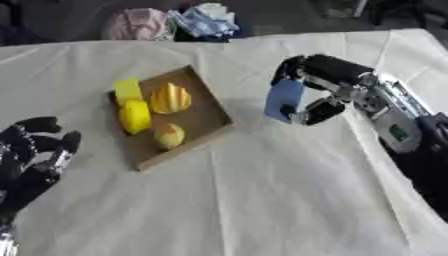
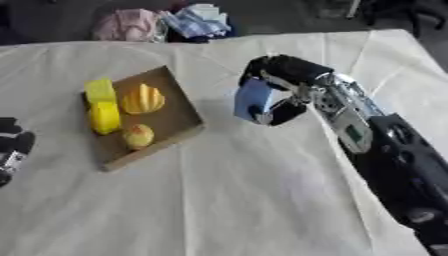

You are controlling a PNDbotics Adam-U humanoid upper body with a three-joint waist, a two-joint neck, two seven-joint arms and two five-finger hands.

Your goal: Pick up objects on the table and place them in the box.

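A shallow brown cardboard box (image 1: 203,120) lies on the white tablecloth, left of centre. Inside it are a yellow block (image 1: 128,90), a rounded yellow fruit (image 1: 135,116), a golden ridged croissant and a small yellow-orange round fruit (image 1: 169,135). My right hand (image 1: 317,75) hovers just right of the box, fingers and thumb curled round a blue cube (image 1: 283,99) held above the cloth. My left hand (image 1: 35,150) hovers at the lower left edge, fingers up and relaxed, holding nothing.
A pink bundle (image 1: 138,24) and a blue-white bundle (image 1: 203,21) lie beyond the table's far edge. The white tablecloth (image 1: 245,200) has creases running across its near half. My right forearm (image 1: 394,125) crosses the table's right side.
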